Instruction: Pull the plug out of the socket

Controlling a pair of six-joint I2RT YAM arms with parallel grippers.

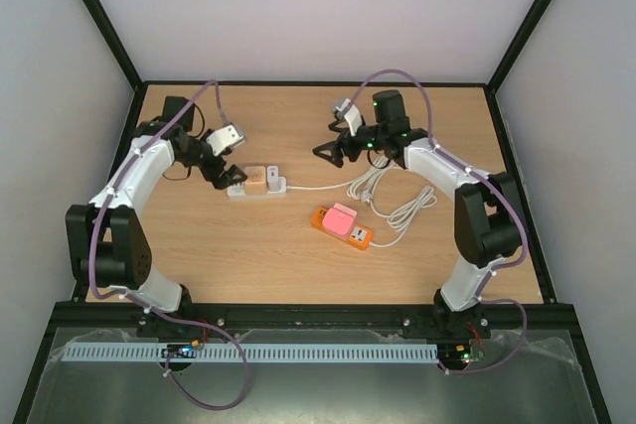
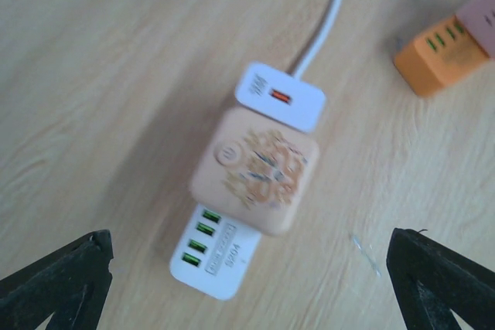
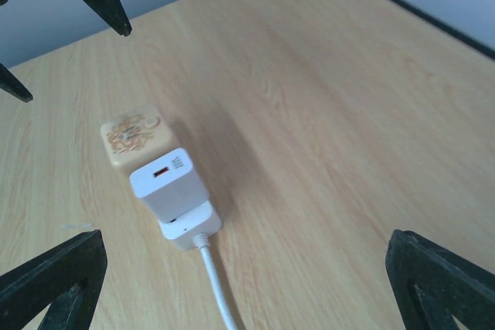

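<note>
Holding it all: wooden table (image 1: 288,116), walls (image 1: 60,67) at the left, right and top of the frame.
Left claw (image 1: 225,174): fingers wide apart over the white socket strip (image 2: 213,260), holding nothing.
Right claw (image 1: 333,154): fingers wide apart, right of the strip, holding nothing.
Peach plug (image 2: 255,171): sits in the strip, touching a white plug (image 2: 280,96), middle left of the top view.
Job: not begun, I think; grabbing and pulling are left.
Room: bare wood around; orange strip (image 1: 360,236) and cord (image 1: 402,211) lie apart, lower right.
</note>
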